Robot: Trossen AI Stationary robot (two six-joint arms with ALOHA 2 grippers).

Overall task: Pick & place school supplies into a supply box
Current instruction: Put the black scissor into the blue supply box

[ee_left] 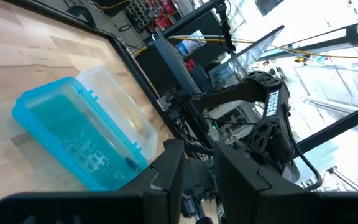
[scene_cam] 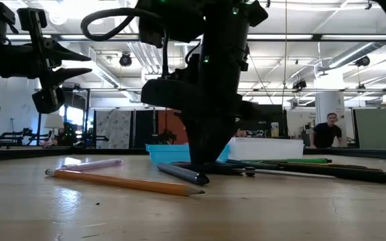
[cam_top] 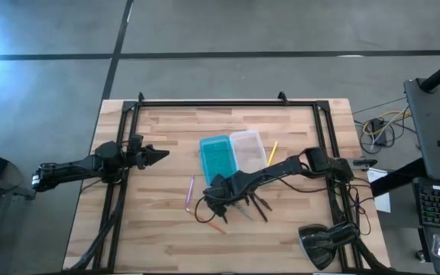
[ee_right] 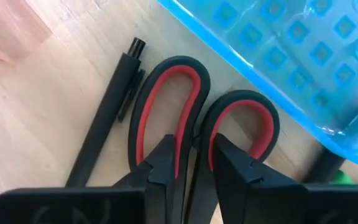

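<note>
The right pincer (ee_right: 194, 165) is down low on the tabletop (cam_top: 159, 237), right at the scissors (ee_right: 197, 118), just in front of the supply box (cam_top: 231, 154). From its wrist view the two dark fingers (ee_right: 163, 165) straddle the spot where the two red-lined handle loops meet, with only a narrow gap between them; they look pinched onto the handles, though whether the pads truly grip I cannot tell. The loops point toward the teal lid (ee_right: 278, 56) and lie just beside its edge. A black pen (ee_right: 104, 130) lies alongside the scissors, close against the outer loop.

From above, the box sits open in the middle of the tabletop, teal lid half (cam_top: 215, 156) on the left, clear tray half (cam_top: 248, 149) on the right, joined side by side. A yellow pencil (cam_top: 272, 153) lies tilted just beside the tray's right edge. A pink pencil (cam_top: 190, 192) lies left of the right arm, an orange pencil (cam_top: 215, 227) nearer the front edge, and more dark pens cluster under the arm.

In the low view, the orange pencil (scene_cam: 122, 182) and the pink one (scene_cam: 92, 165) lie flat in front, the box behind them.

The left pincer (cam_top: 159, 155) hangs above the left side of the tabletop, well apart from the box, fingers partly open and holding nothing.
</note>
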